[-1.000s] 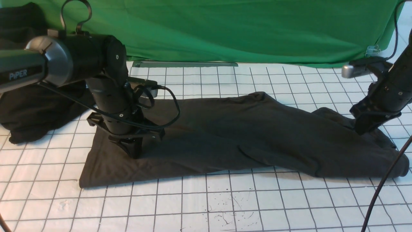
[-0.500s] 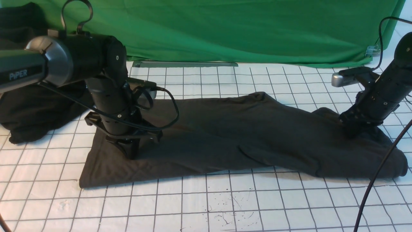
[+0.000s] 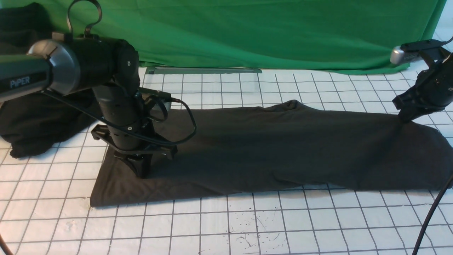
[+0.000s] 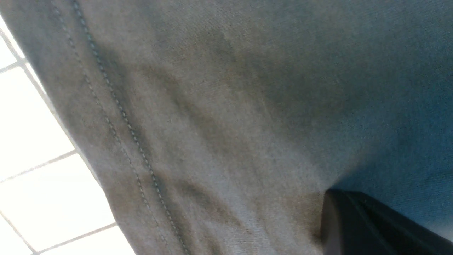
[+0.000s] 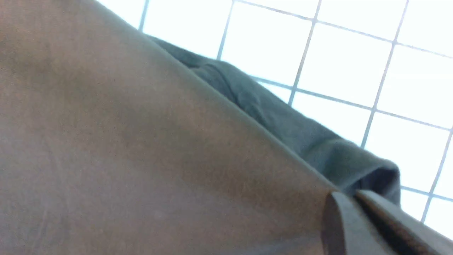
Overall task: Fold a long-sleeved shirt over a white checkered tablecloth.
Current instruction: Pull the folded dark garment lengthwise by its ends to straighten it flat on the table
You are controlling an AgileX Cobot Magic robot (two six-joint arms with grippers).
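Dark brownish-black cotton: the long-sleeved shirt lies stretched side to side across the middle of the white checkered tablecloth on the bench, mostly flat, no print visible. The left gripper is planted tip-down on the shirt's left end, fingers clenched. In the left wrist view one finger sits against the fabric near a double-stitched edge, with grid cloth just beyond, and I can't tell whether any cloth is pinched. The right gripper is closed on the shirt's far right part, and the fabric tents up to the tips there. The right wrist view shows cloth running straight into the fingers, a rumpled fold behind it, and tablecloth past that. Obstructions: the left arm and its looped cable block the shirt's far left corner from the front. A black heap of cloth sits beside that end, contact unclear. A second cable crosses the near right corner. A green cloth hangs along the far side, well apart from the shirt, with a metal strip at its foot.
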